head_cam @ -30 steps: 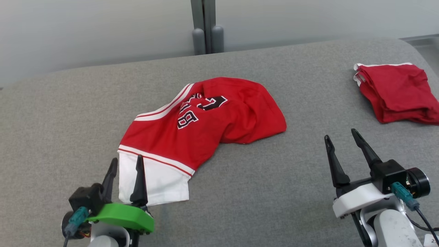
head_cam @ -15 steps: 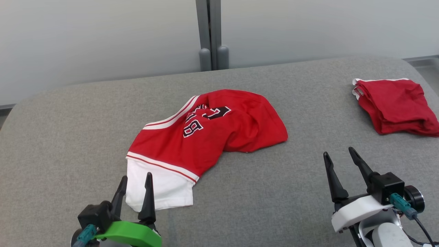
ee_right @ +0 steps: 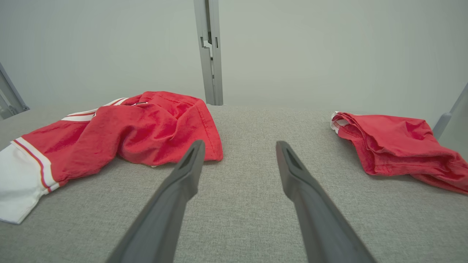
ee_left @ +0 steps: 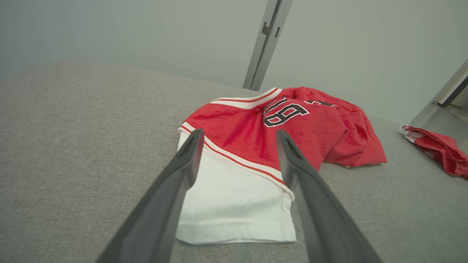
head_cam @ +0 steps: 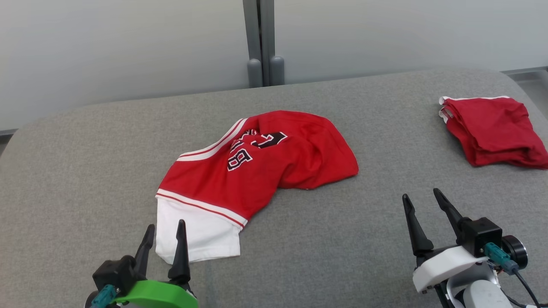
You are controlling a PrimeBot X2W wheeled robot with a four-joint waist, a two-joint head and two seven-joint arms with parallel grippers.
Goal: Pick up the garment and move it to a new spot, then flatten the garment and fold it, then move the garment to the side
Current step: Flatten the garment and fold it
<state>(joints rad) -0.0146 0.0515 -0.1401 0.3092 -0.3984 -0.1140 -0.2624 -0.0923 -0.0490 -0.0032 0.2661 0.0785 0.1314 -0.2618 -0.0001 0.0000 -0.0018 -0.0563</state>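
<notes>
- Head view: red jersey lies crumpled on the grey counter, straight in front of the upright post. Number print faces up; white panel is on the end farthest from the post.
- Folded red cloth sits well right of the post, by the counter's edge, apart from the jersey.
- Left pincer: fingers apart, empty, on the near side and left of the post. Its tips overlap the white panel's near edge; cannot tell if they touch it.
- Right pincer: fingers apart, empty, over bare counter, near side and right of the post.
- Step, as judged: the first pick-up. Nothing is lifted and the jersey is not flattened or folded.
- Next move probably needs the left pincer down on a white panel corner, then closing. The right pincer would have to swing in toward the post to take the red hem.
- Risk: thin cloth lying flat, so the pinch may slip or catch only one layer.
</notes>
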